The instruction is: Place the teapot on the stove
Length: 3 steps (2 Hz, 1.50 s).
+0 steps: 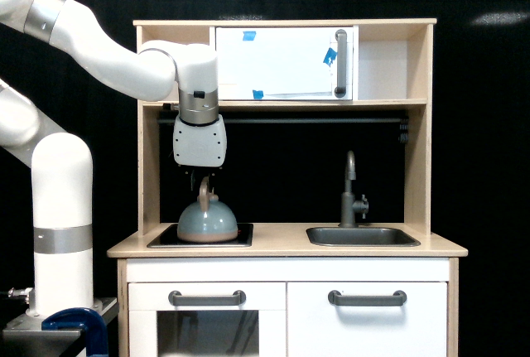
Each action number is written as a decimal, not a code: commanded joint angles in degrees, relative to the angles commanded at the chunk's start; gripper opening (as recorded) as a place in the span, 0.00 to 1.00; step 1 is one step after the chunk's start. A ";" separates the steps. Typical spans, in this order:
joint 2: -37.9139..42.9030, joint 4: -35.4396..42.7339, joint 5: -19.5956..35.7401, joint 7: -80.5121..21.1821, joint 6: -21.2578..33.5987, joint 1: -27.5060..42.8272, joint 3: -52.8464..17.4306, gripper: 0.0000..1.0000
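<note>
A small, squat, pale blue-grey teapot [206,222] with a tan base rim is seen upright, its tan loop handle pointing to 12 o'clock. It appears to be resting on the stove [241,233], a flat black glossy panel extending toward 3 o'clock.

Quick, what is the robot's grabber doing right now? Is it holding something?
Gripper: open, not holding the tan wooden loop handle of the small pale blue-grey dome-shaped teapot.
</note>
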 joint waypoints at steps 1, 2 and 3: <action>0.73 0.30 -0.11 0.48 -0.84 1.07 -0.35 1.00; -0.45 3.70 -4.26 0.76 4.31 -0.01 -4.17 1.00; -2.80 13.57 -13.72 -1.82 19.04 -3.71 -14.24 1.00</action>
